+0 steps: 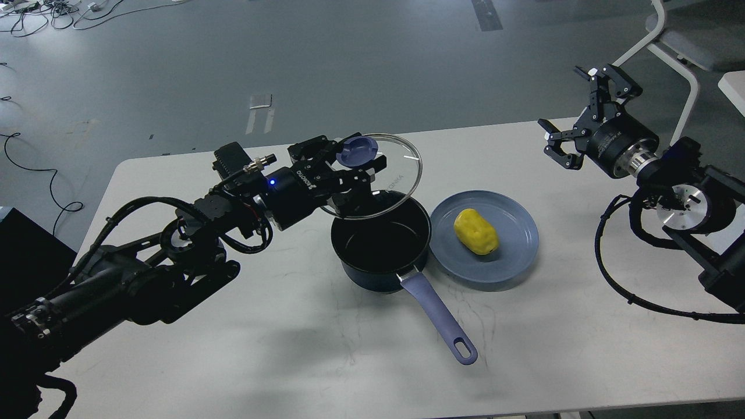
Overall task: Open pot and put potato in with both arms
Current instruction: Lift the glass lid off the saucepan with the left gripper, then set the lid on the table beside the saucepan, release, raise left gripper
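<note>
The navy pot (381, 247) stands mid-table with its mouth uncovered and black inside empty; its lavender handle (439, 317) points toward the front. My left gripper (349, 157) is shut on the blue knob (357, 151) of the glass lid (390, 174), holding the lid tilted above the pot's far-left rim. The yellow potato (476, 231) lies on the grey-blue plate (512, 256), right of the pot. My right gripper (582, 110) is open and empty, raised over the table's far right, well apart from the potato.
The white table's (233, 349) far edge runs just behind the pot. A white chair frame (681, 64) stands beyond the right gripper. Cables lie on the floor at the far left. A dark box (23, 250) sits at the left edge.
</note>
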